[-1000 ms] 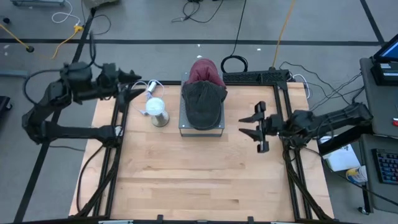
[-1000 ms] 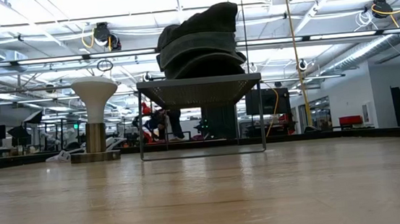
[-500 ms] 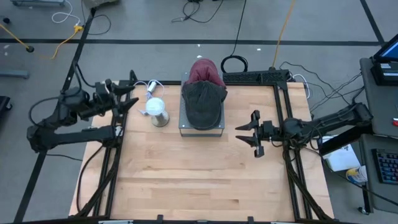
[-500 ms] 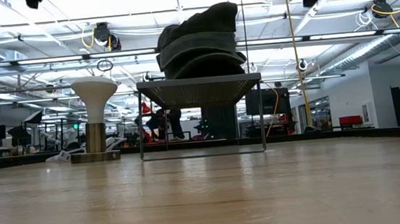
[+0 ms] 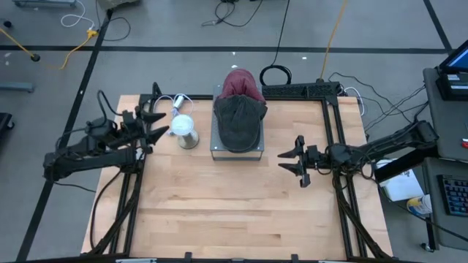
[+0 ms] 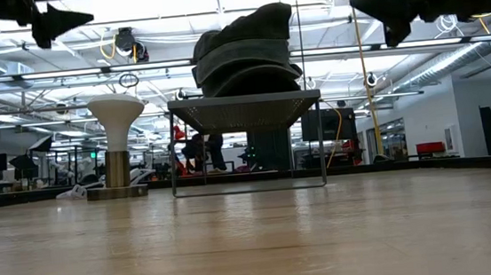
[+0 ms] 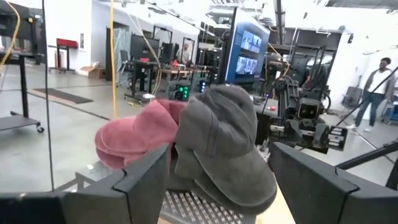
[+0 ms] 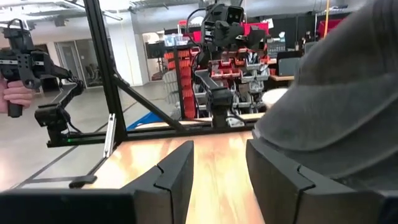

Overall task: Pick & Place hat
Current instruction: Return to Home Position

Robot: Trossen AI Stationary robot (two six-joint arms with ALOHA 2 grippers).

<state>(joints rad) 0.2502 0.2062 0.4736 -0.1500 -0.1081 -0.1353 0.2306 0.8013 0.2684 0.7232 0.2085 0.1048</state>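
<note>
Black cap stack [image 5: 238,120] is sitting on the shelf [image 5: 219,154] at the table's middle rear, long axis running rear to front, a red cap [image 5: 241,80] lying behind it. Left gripper [image 5: 164,123] is hovering empty, fingers spread wide, beyond a white stand [image 5: 184,130] on the shelf's left. Right gripper [image 5: 282,161] is hovering empty, fingers apart, near the shelf's right front corner, and is the nearer one. Judgement: both are pointing inward at the stack, so homing calls for drawing outward.
</note>
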